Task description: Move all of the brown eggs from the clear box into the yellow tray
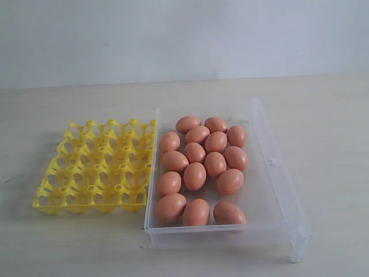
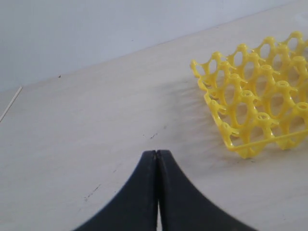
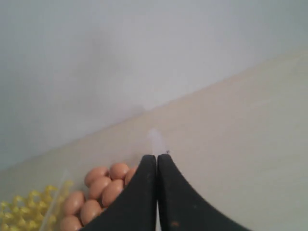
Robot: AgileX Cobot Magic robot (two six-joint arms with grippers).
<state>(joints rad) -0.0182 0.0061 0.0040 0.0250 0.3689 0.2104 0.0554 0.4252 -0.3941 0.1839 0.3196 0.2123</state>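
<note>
A pale wooden tabletop (image 1: 86,242) meets a plain grey-white wall (image 1: 173,34) under soft, even light.

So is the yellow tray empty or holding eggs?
Empty: every cup of the yellow tray shows bare, and the brown eggs all lie in the clear box.

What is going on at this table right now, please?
Nothing is being handled yet. All sixteen brown eggs lie in the clear box, and the yellow tray beside it holds none. The left gripper and the right gripper are both shut and empty, and neither shows in the exterior view.
</note>
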